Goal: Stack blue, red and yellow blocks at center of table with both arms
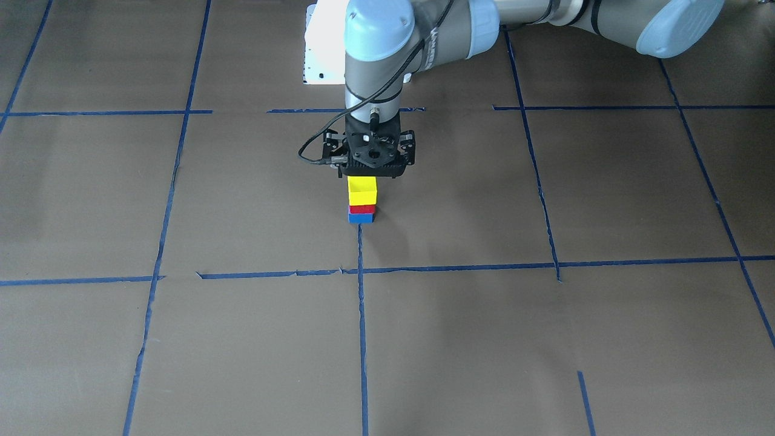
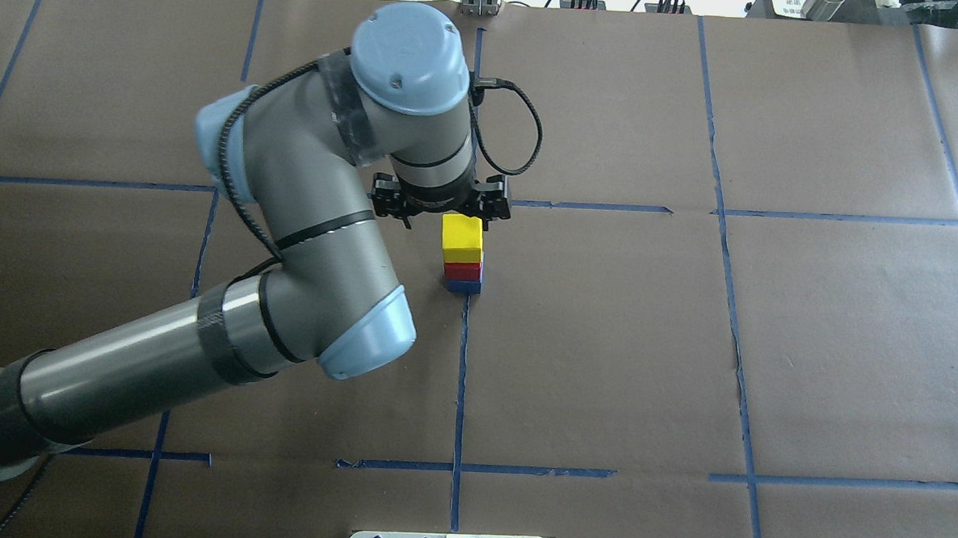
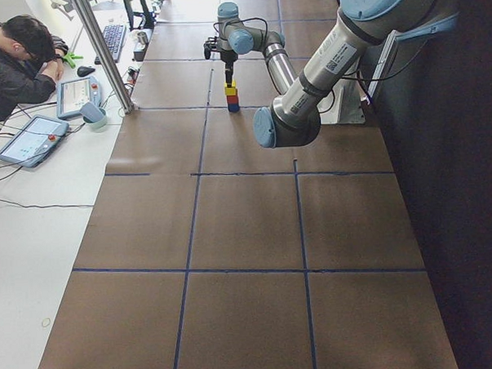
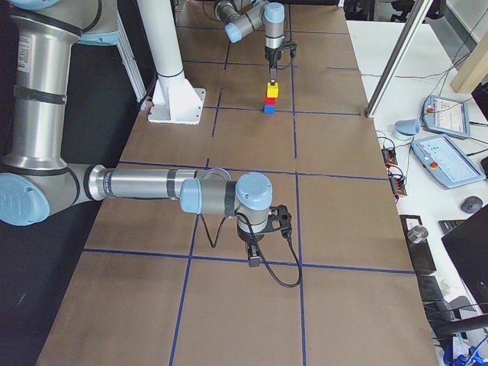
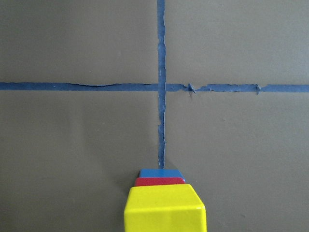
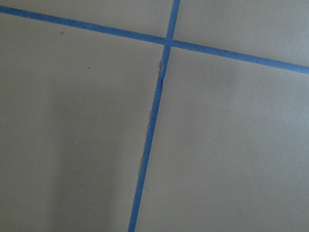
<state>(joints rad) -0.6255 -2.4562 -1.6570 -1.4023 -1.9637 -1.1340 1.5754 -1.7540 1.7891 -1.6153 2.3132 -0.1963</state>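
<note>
A stack stands at the table's middle: yellow block point(image 1: 362, 190) on red block point(image 1: 362, 209) on blue block point(image 1: 361, 218). It also shows in the overhead view point(image 2: 462, 234) and at the bottom of the left wrist view point(image 5: 165, 208). My left gripper point(image 1: 370, 172) hangs straight over the stack, its fingertips just above the yellow block in the side views point(image 4: 272, 75). It looks open and holds nothing. My right gripper point(image 4: 254, 258) hangs well above bare paper far from the stack. I cannot tell if it is open or shut.
Blue tape lines point(image 1: 361, 315) split the brown paper into squares. A white mount plate point(image 1: 324, 48) sits at the robot's base. An operator point(image 3: 16, 68) with tablets sits at a side desk beyond the table edge.
</note>
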